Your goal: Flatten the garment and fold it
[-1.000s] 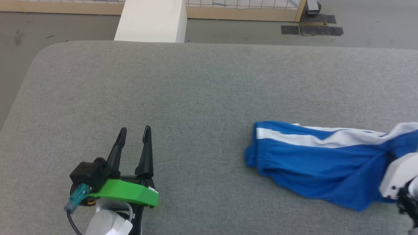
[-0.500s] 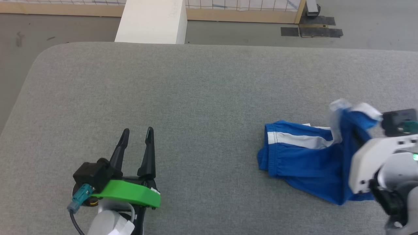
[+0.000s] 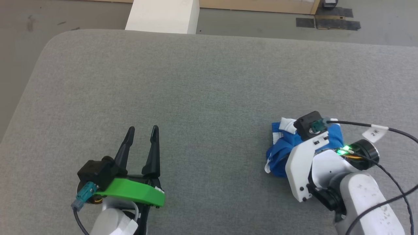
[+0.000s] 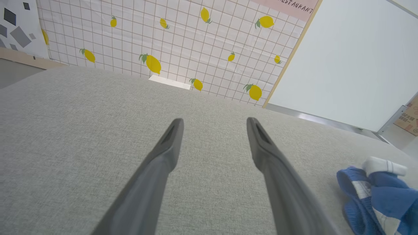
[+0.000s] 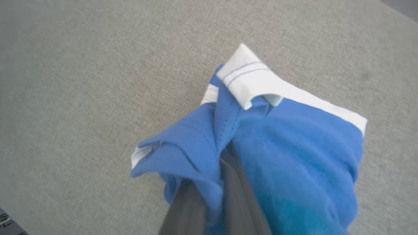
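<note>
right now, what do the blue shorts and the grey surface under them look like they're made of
The blue shorts look like thin, soft cloth, probably synthetic, matte: they collapse into loose folds, with visible stitch lines. The grey surface looks like coarse woven upholstery, matte and flecked; its rounded corner hints at padding, but that's a guess.

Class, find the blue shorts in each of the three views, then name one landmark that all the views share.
Head view: shorts bunched at lower right.
Left wrist view: shorts in the bottom right corner.
Right wrist view: shorts at centre, running to the lower right.
Shared landmark: the grey table beneath them.
</note>
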You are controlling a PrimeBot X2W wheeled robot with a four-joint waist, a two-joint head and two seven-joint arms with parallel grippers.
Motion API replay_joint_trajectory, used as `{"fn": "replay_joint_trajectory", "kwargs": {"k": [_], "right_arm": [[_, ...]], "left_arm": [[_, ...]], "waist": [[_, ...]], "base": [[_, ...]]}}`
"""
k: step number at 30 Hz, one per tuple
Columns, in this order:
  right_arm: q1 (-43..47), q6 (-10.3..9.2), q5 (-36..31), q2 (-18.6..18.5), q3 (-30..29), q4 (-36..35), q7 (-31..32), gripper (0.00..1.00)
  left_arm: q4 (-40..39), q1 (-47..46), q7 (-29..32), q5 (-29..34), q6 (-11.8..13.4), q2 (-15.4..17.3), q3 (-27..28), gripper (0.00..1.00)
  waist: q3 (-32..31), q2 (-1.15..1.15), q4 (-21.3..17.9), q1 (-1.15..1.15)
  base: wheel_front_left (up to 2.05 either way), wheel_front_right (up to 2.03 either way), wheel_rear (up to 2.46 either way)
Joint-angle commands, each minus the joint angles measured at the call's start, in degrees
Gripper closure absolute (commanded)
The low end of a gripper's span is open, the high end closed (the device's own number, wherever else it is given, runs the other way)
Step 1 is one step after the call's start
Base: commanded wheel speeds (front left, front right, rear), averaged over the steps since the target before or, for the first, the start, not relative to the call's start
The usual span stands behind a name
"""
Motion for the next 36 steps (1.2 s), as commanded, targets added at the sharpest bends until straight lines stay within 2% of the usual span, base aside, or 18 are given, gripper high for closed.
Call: {"fn": "replay_joint_trajectory", "kwargs": {"k": [1, 2, 3, 7, 13, 14, 15, 18, 21, 25, 28, 32, 36], "right_arm": [[-1.34, -0.08, -0.11, 0.27, 0.25, 1.67, -0.69, 0.89], [-1.71, -0.08, 0.33, 0.42, 0.68, 2.71, -1.18, 0.20], [-1.98, -0.08, 0.73, 0.53, 0.89, 3.23, -1.80, 0.00], [-2.43, -0.08, 3.43, 0.57, 2.08, 3.09, -4.23, 0.00], [-0.96, -0.08, 7.21, 0.46, 0.74, -3.38, -10.73, 0.00], [-0.37, -0.08, 7.86, 0.82, -0.95, -5.17, -13.77, 0.00], [1.39, -0.08, 9.45, 1.60, -4.65, -7.66, -20.17, 0.00], [3.73, -0.08, 12.33, 2.70, -9.97, -8.16, -25.83, 0.00], [5.78, -0.08, 16.16, 3.40, -15.47, -6.68, -28.46, 0.00], [7.34, -0.08, 26.42, 3.75, -21.81, -2.57, -27.81, 0.00], [7.55, -0.08, 35.28, 3.77, -24.77, 2.27, -24.86, 0.00], [6.22, -0.08, 41.78, 3.78, -27.68, 8.80, -18.86, 0.00], [3.52, -0.08, 45.29, 3.79, -28.69, 14.83, -12.23, 0.00]], "left_arm": [[-0.07, -1.00, -0.22, -0.49, -0.38, -0.22, -0.17, 0.00], [-0.04, -0.98, -0.22, -0.53, -0.38, -0.22, -0.24, 0.00], [-0.01, -0.95, -0.22, -0.55, -0.38, -0.22, -0.23, 0.00], [0.19, -0.51, -0.22, -0.59, -0.38, -0.22, 0.25, 0.00], [0.28, 0.13, -0.22, -0.57, -0.38, -0.22, 0.73, 0.00], [0.26, 0.27, -0.22, -0.56, -0.38, -0.22, 0.80, 0.00], [0.14, 0.69, -0.22, -0.61, -0.38, -0.22, 1.11, 0.00], [0.08, 1.18, -0.22, -0.49, -0.38, -0.22, 1.33, 0.00], [0.02, 1.61, -0.22, -0.33, -0.38, -0.22, 1.45, 0.00], [-0.17, 2.14, -0.22, 0.03, -0.38, -0.22, 1.80, 0.00], [-0.36, 2.33, -0.22, 0.34, -0.38, -0.23, 2.08, 0.00], [-0.61, 2.38, -0.22, 1.10, -0.38, -0.23, 2.40, 0.00], [-1.00, 2.16, -0.22, 2.31, -0.28, -0.23, 3.19, 0.00]], "waist": [[0.39, 0.00, 0.57, 0.00], [0.39, 0.00, 0.71, 0.00], [0.37, 0.00, 0.75, 0.00], [-0.25, 0.00, 0.30, 0.00], [-2.31, 0.00, -1.36, 0.00], [-2.83, 0.00, -1.82, 0.00], [-3.88, 0.00, -2.93, 0.00], [-4.83, 0.00, -4.13, 0.00], [-5.62, 0.00, -5.19, 0.00], [-6.23, 0.00, -6.45, 0.00], [-6.36, 0.00, -7.13, 0.00], [-6.22, 0.00, -7.68, 0.00], [-5.75, 0.00, -7.85, 0.00]], "base": [[0.00, 0.00, 0.00], [0.00, 0.00, 0.00], [0.00, 0.00, 0.00], [0.00, 0.00, 0.00], [0.00, 0.00, 0.00], [0.00, 0.00, 0.00], [0.00, 0.00, 0.00], [0.00, 0.00, 0.00], [0.00, 0.00, 0.00], [0.00, 0.00, 0.00], [0.00, 0.00, 0.00], [0.00, 0.00, 0.00], [0.00, 0.00, 0.00]]}}
